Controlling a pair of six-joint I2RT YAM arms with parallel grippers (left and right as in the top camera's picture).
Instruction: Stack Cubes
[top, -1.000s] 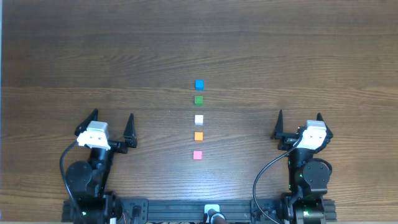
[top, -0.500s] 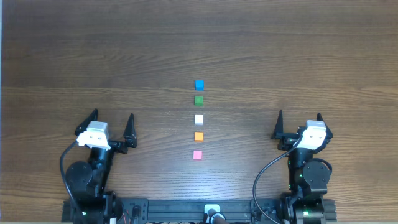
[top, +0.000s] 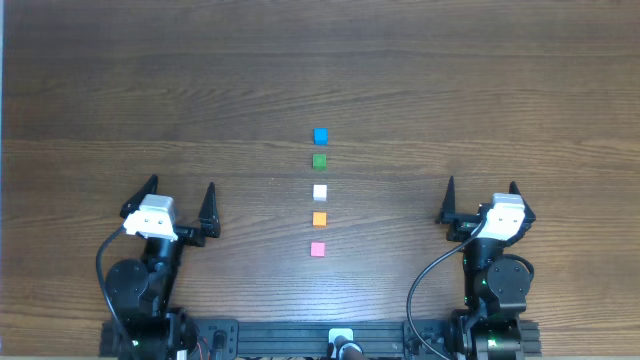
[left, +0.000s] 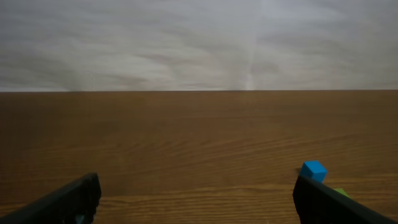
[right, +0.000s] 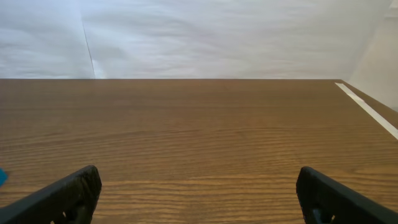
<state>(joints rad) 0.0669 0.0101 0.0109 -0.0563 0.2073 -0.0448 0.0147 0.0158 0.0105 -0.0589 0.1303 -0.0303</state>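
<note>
Both arms sit back by their bases: the left hand (top: 181, 186) and right hand (top: 481, 185) each have their fingers spread wide with nothing between them, well apart from the cubes. Out on the table (top: 450, 90) the 5 cubes lie in single file up the middle, each apart from its neighbour, none stacked yet. The pink cube (top: 317, 249) is nearest, then the orange cube (top: 319, 218), white cube (top: 319, 191), green cube (top: 319, 161), and the blue cube (top: 320, 135) farthest out.

My guess on handling: these look like small hard blocks, super light, won't squash, with flat faces that could be a bit slick. I'd pinch a cube by its 2 side faces, the ones facing the arms, about mid-height, since the gaps along the row look tight for a finger. No need to squeeze hard, but it has to land square or it'll probably slide off the cube below
</note>
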